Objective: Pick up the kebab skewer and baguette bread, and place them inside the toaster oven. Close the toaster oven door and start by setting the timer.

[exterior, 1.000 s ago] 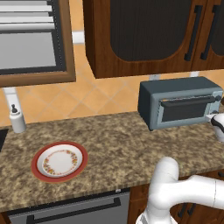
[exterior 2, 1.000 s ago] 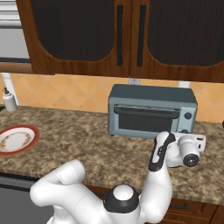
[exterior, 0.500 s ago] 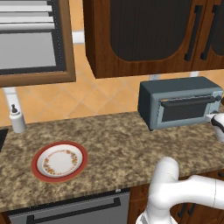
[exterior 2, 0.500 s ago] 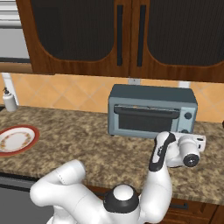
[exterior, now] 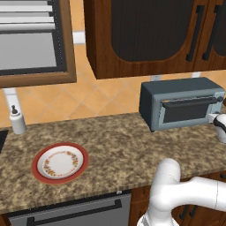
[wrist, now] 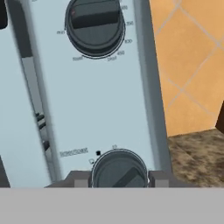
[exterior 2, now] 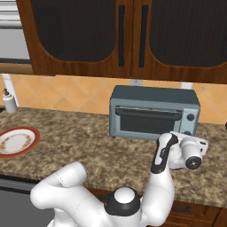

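we see the toaster oven [exterior 2: 153, 112] on the granite counter [exterior 2: 80, 142], back against the orange tile wall [exterior: 88, 99], under the dark wood cabinets [exterior 2: 133, 35]. the toaster oven door [exterior 2: 149, 120] is up but slightly ajar, bar handle along its top edge. through the dark glass we can't tell what is inside, so the skewer and the bread can't be placed from here; neither lies on the counter that we can see.

the gripper [wrist: 119, 178] is at the oven's right-hand control strip, right up against the lower knob [wrist: 119, 169]. in the hand view a grey fingertip [wrist: 78, 179] sits on each side of that knob, close to its rim. we can't tell if they actually pinch it or just straddle it, contact is cut by the bottom edge. the upper knob [wrist: 95, 25] is well above, untouched, with small printed marks around it. in the right base view the hand [exterior 2: 189, 151] hangs in front of the oven's right end, covering the low part of the control strip.

left on the counter, a red-rimmed plate [exterior: 60, 162] with a flower pattern; nothing on it. a small white soap bottle [exterior: 17, 120] stands near the wall further left, well apart from the plate. below the counter edge, a dark appliance front with a bar handle [exterior: 73, 213].
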{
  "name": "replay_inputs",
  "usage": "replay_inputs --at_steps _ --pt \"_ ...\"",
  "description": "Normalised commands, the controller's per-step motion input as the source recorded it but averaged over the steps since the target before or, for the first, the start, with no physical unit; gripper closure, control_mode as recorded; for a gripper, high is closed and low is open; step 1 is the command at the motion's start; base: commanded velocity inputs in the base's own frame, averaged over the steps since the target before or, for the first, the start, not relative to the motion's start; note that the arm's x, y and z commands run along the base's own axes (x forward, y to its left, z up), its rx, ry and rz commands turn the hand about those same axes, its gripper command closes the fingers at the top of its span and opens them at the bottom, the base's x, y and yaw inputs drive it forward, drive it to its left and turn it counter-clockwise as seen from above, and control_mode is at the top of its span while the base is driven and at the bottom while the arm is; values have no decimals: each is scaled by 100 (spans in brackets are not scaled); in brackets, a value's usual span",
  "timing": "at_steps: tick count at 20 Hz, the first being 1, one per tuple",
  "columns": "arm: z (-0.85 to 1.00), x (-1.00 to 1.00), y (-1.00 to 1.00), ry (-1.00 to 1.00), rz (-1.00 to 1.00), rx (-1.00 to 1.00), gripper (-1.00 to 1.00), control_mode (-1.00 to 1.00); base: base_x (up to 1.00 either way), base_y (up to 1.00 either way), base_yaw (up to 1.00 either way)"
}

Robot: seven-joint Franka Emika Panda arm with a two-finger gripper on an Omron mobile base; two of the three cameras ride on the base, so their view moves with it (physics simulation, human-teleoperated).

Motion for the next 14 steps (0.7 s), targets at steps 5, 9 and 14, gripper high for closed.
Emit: replay_inputs --at_steps 5,9,14 --pt "0 -6 0 -3 -7 21 100 -100 0 0 0" --pt "-1 -3 0 -4 -9 21 100 -100 0 0 0" --pt "-1 -7 0 -4 -7 21 100 -100 0 0 0"
